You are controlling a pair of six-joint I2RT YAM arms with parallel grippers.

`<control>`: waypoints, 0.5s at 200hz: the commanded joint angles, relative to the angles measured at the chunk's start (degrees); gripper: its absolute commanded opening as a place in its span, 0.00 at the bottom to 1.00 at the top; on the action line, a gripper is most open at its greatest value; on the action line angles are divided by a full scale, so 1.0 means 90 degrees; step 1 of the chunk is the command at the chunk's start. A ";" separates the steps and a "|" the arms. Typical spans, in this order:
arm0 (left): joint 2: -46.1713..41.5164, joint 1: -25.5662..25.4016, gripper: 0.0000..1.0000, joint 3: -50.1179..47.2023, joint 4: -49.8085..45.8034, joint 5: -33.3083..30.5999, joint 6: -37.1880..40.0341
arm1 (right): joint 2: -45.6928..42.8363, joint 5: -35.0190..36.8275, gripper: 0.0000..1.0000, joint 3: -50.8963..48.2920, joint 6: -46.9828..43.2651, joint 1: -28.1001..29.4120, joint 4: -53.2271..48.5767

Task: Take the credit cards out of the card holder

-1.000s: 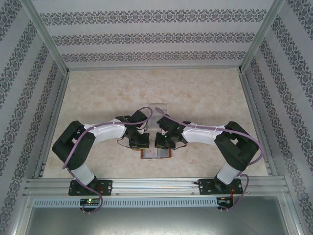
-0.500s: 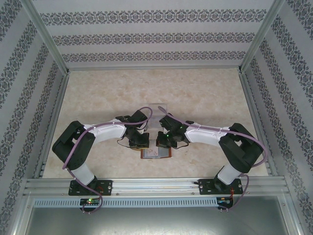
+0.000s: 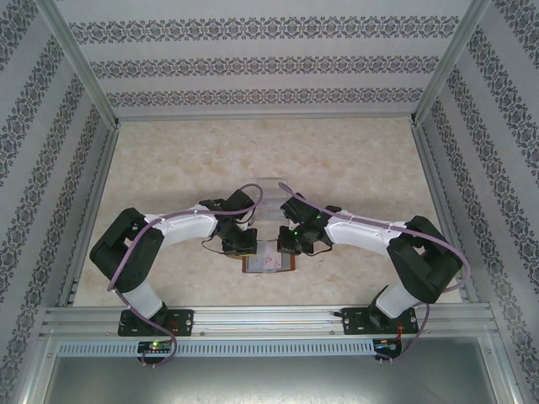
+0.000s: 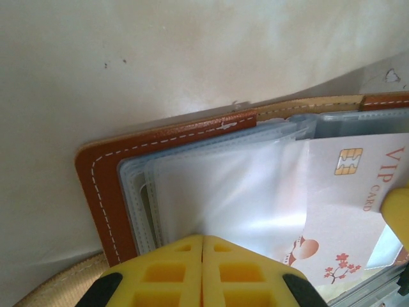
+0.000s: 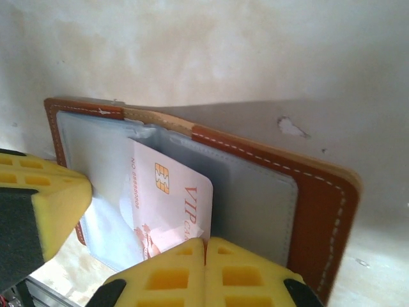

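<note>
The holder (image 3: pixel 269 263) lies open on the tabletop (image 3: pixel 337 168), low in the centre of the top view, between the two arms' wrists. In the left wrist view the left tool (image 4: pixel 202 256) sits at the bottom edge with its yellow pads pressed together, tips over the clear sleeves (image 4: pixel 223 185) inside the brown leather cover. In the right wrist view the right tool (image 5: pixel 205 256) is also closed, its tips pinching the lower corner of a pale card (image 5: pixel 167 192) marked VIP. The card sticks partway out of a grey inner pocket, tilted, near the frame's centre.
</note>
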 commanded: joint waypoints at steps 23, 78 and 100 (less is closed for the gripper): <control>0.0030 -0.0065 0.08 -0.0157 -0.0498 -0.0455 0.0042 | -0.0218 0.0376 0.00 0.0126 -0.0214 -0.0079 -0.0637; -0.0020 -0.0066 0.09 -0.0141 -0.0467 -0.0404 0.0027 | -0.0247 0.0433 0.00 0.0276 -0.0237 -0.0077 -0.0775; -0.0050 -0.0063 0.09 -0.0128 -0.0477 -0.0402 0.0024 | -0.0251 0.0437 0.00 0.0329 -0.0234 -0.0074 -0.0785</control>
